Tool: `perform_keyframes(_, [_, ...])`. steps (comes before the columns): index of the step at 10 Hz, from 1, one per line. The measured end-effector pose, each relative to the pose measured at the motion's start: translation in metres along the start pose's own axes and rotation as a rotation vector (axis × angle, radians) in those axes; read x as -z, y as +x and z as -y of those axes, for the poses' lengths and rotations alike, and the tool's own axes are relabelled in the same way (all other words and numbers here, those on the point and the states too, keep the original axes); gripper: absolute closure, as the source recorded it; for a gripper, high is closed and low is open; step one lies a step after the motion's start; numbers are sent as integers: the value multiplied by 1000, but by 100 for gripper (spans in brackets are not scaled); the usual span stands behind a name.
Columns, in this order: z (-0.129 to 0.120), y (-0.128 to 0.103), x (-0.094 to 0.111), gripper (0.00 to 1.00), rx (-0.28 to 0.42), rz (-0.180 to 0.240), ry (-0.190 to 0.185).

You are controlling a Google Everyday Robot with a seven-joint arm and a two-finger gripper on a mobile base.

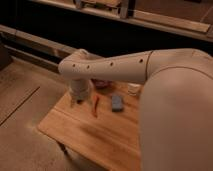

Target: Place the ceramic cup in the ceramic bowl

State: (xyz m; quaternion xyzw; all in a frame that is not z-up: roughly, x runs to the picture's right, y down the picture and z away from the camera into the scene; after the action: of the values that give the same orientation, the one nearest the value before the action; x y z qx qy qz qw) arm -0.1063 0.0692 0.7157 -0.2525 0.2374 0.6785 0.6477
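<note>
1. Gripper (78, 101) hangs well above the left rear of the wooden table (95, 137), pointing down from a pale wrist. It is part open; cannot tell whether it has hold of anything.
2. Arm (115, 67) spans the view from the right and covers the table's back edge.
3. Ceramic bowl (101, 83): dark maroon, on the table just right of the wrist, partly hidden under the arm.
4. Ceramic cup (133, 89): cream-white, on the table right of the bowl and apart from it, top hidden by the arm.
5. Flat blue block (117, 102) lies in front, between bowl and cup.
6. Thin red-orange object (95, 106) lies just right of the gripper.
</note>
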Motion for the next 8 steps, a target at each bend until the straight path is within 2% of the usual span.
perform_keyframes(1, [6,-15,6,35,-45,5,-3])
perform_keyframes(4, [33,-40,19,35,-134,16,-4])
perform_keyframes(5, [38,-43,21,35,-146,19,-5])
perform_keyframes(8, [78,-50,38,35,-224,50,-20])
